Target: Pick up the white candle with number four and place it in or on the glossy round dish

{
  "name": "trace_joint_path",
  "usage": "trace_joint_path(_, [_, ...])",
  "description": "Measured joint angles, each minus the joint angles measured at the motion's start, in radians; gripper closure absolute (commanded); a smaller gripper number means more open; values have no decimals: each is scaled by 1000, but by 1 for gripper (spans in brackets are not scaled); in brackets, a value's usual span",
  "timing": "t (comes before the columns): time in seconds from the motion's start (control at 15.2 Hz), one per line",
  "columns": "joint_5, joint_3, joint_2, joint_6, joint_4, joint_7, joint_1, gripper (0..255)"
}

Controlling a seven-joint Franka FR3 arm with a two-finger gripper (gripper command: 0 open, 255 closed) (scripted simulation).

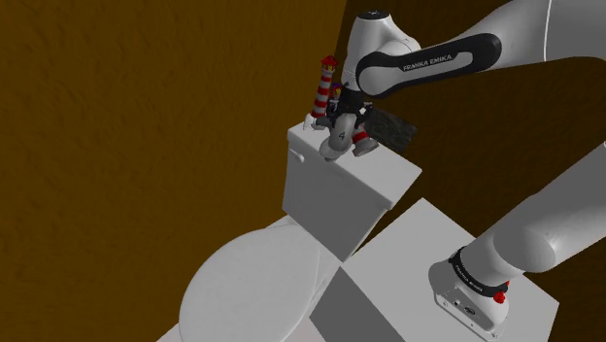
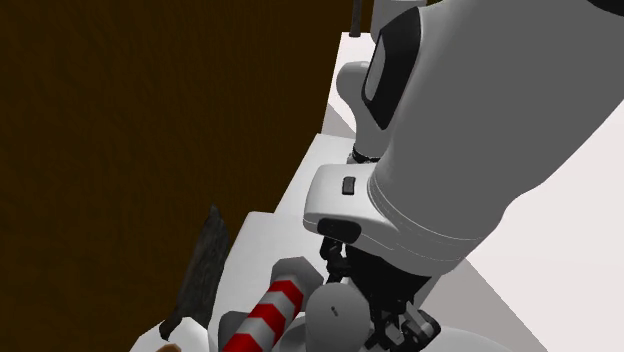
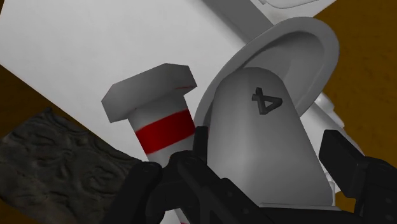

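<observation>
Within the hand (image 3: 267, 141), I have the number-four candle (image 3: 257, 121) firmly clasped, its long axis pointing outward at the round dish (image 3: 312, 57) just beyond.

A bathroom: a white toilet (image 1: 248, 282) with its tank (image 1: 325, 206)

Over the shoulder view I have the toilet tank (image 1: 335, 199) against the wall (image 1: 146, 117), the toilet lid (image 1: 243, 287) in front of it, and the stand (image 1: 408, 277) at that view's right. On the tank top, the numbered candle (image 1: 339, 139) sits between the fingers of the gripper (image 3: 266, 135). A tower figure (image 1: 321, 92) stands behind it, nearer the wall. A short capped post (image 3: 159, 121) stands between the candle and a rough lump (image 3: 57, 159).
</observation>
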Motion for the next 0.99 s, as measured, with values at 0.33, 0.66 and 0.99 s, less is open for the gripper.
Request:
trace_joint_path(0.33, [0, 0, 1, 1, 0, 0, 0, 0])
trace_joint_path(0.66, [0, 0, 1, 1, -1, 0, 0, 0])
trace_joint_path(0.99, [22, 7, -41, -106, 66, -14, 7, 0])
